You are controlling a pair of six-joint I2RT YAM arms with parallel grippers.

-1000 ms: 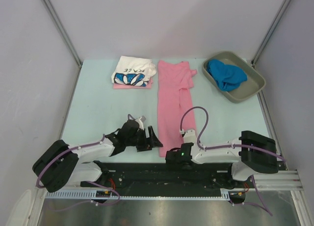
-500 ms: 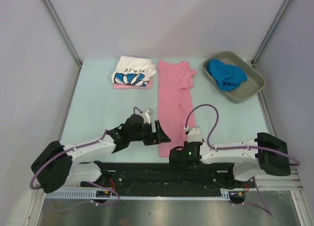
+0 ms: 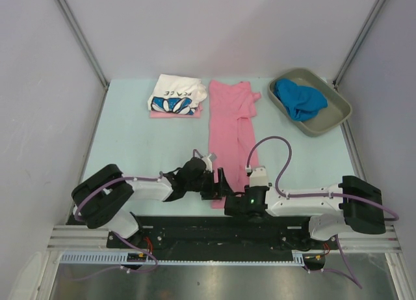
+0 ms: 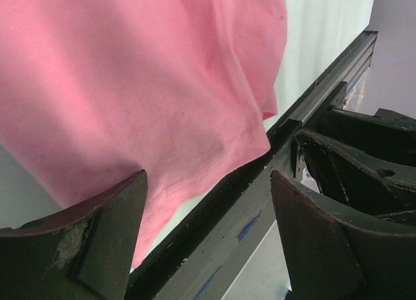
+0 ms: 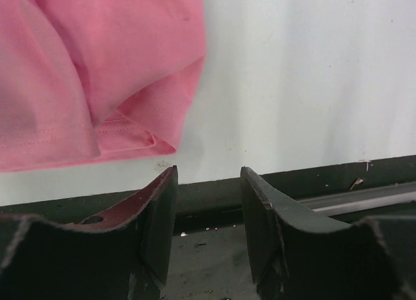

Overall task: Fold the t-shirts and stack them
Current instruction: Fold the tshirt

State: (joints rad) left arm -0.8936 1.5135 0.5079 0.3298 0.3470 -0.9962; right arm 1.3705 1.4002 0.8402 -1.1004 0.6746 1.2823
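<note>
A long pink t-shirt (image 3: 227, 134) lies folded lengthwise down the middle of the table, its hem toward the arms. My left gripper (image 3: 220, 183) is open at the hem's near-left corner; in the left wrist view the pink t-shirt (image 4: 130, 85) reaches my left gripper (image 4: 208, 183), nothing gripped. My right gripper (image 3: 229, 207) is open at the table's near edge, just short of the hem's near-right corner; the pink t-shirt (image 5: 97, 72) lies ahead of my right gripper (image 5: 208, 176). A folded white printed t-shirt (image 3: 174, 94) sits on another folded pink one (image 3: 174, 114). The blue t-shirt (image 3: 299, 98) is crumpled.
The blue shirt sits in a grey-olive tray (image 3: 331, 118) at the back right. The black base rail (image 3: 195, 225) runs along the table's near edge under both grippers. Grey walls and metal posts close in the pale green table (image 3: 130, 144).
My left arm has swung right, bringing its open gripper to the pink shirt's hem. My right gripper has stayed by the hem's near-right corner with its jaws a little wider.
</note>
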